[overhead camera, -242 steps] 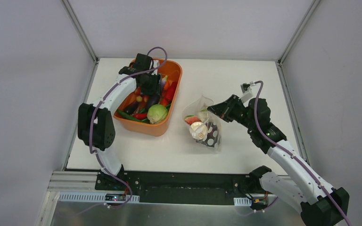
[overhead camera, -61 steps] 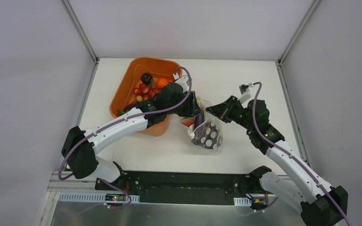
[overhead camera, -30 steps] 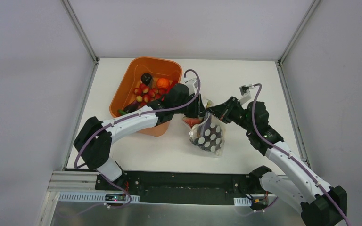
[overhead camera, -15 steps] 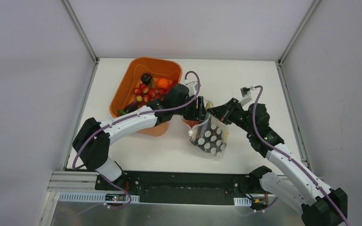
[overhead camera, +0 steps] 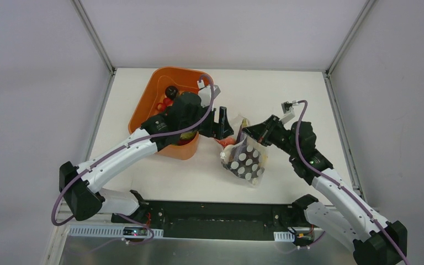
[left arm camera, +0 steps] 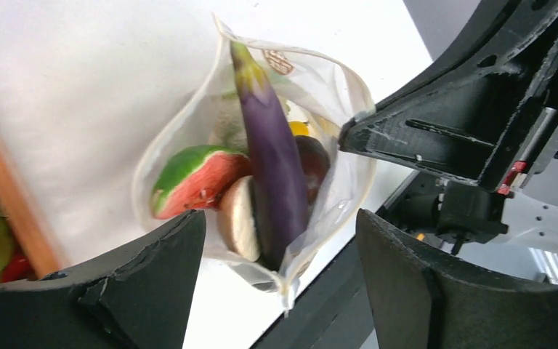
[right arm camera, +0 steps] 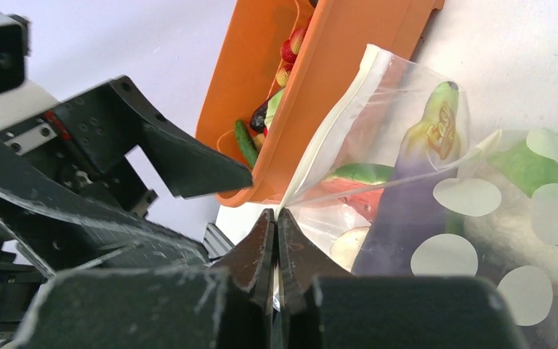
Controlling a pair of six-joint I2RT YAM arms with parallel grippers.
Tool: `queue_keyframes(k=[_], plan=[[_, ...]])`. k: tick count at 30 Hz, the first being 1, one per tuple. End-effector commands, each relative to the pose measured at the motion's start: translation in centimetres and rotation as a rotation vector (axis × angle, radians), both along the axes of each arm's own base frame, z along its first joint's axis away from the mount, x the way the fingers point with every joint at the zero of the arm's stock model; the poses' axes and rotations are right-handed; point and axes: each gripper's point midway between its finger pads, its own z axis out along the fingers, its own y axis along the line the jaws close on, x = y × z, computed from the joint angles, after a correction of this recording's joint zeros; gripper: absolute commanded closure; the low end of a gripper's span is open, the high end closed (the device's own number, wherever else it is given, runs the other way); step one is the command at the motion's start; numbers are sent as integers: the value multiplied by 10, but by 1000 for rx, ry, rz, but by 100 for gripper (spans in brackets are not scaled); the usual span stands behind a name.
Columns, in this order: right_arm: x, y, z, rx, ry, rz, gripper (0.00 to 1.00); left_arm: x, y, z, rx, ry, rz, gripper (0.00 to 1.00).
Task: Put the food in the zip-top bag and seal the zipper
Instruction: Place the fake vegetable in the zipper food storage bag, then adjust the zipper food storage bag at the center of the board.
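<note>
The left pincer (overhead camera: 220, 122) has just let go, jaws now apart and drawn back toward the orange tub (overhead camera: 143, 105). This leaves the purple eggplant (left arm camera: 272, 167) inside the zip-top bag (overhead camera: 248, 163), beside a melon slice (left arm camera: 196, 174), mid-table just right of the tub. The right pincer (right arm camera: 275, 216) stays clamped on the bag's rim, holding the mouth wide. More food (overhead camera: 165, 102) waits in the tub, and the zipper (right arm camera: 327, 127) is still unsealed.

Orange tub (left arm camera: 29, 233): cut off at the left edge of my left wrist view, blurred.
Tub's food (overhead camera: 167, 102): mostly hidden under my left arm (overhead camera: 143, 146), top view.
Eggplant (right arm camera: 407, 211): lower end behind my right fingers (right arm camera: 258, 251).
</note>
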Motion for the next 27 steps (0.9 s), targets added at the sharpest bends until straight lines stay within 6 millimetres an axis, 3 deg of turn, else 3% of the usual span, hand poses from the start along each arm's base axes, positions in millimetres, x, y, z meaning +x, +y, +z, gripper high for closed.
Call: queue_keyframes(k=[1,6,11,14,19,23,27], plan=[[-8,4,46,53,-152,57,98,20,35,-5,150,-48,64,24],[-12,-1,49,45,-171,46,98,26,40,-35,224,10,52,23],[-14,-3,52,47,-183,43,98,22,31,-49,237,50,-7,25],[-14,-3,52,47,-182,45,98,20,29,-52,241,62,-28,32],[-14,-2,51,40,-184,48,98,16,27,-49,210,68,-30,65],[-19,2,51,10,-201,98,98,14,23,-40,153,71,-20,99],[-26,7,55,-30,-233,170,97,11,12,-21,60,89,-20,100]])
